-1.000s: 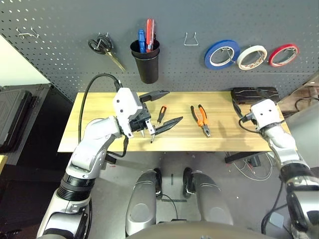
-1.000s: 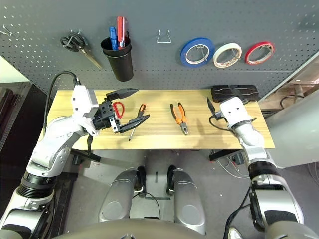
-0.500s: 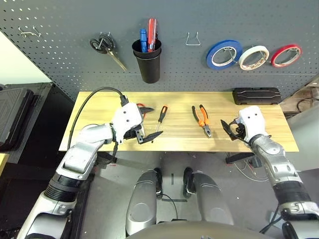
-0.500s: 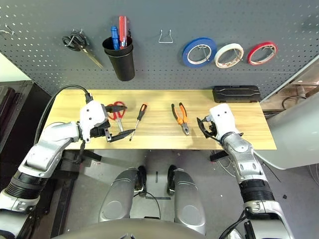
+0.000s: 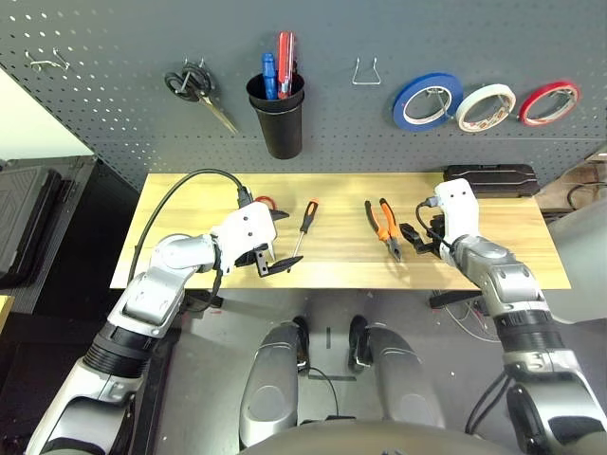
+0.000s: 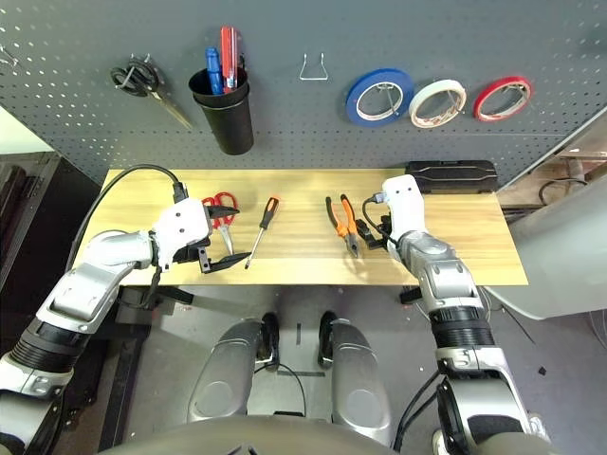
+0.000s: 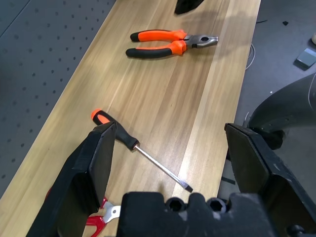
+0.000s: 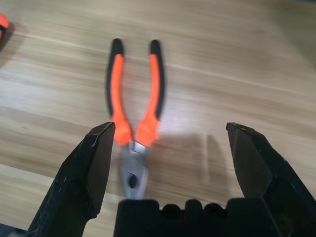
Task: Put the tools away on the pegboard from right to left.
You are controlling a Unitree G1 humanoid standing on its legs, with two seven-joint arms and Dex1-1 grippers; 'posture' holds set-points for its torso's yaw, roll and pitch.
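Note:
The white tape roll [image 5: 486, 107] hangs on the pegboard [image 5: 114, 123] between a blue and a red roll. On the wooden table [image 5: 180, 204] lie the orange-and-black pliers [image 5: 382, 227], the slim screwdriver [image 5: 303, 226] and the red-handled scissors [image 6: 220, 209]. My left gripper [image 5: 274, 242] stands open well above the table's front, between scissors and screwdriver [image 7: 129, 142]. The right gripper [image 5: 415, 234] is open just right of the pliers, and in the right wrist view the pliers [image 8: 133, 101] lie ahead between its fingers, untouched.
A black cup [image 5: 277, 118] on the pegboard holds blue and red screwdrivers. Black-handled scissors [image 5: 194, 87] hang to its left, and an empty wire hook [image 5: 365, 74] to its right. Blue tape [image 5: 422, 101] and red tape [image 5: 548, 101] flank the white roll. A black case [image 5: 488, 178] lies at the table's back right.
My right gripper has swung left from the table's right end to just beside the pliers. My left gripper came down toward the table's front by the scissors.

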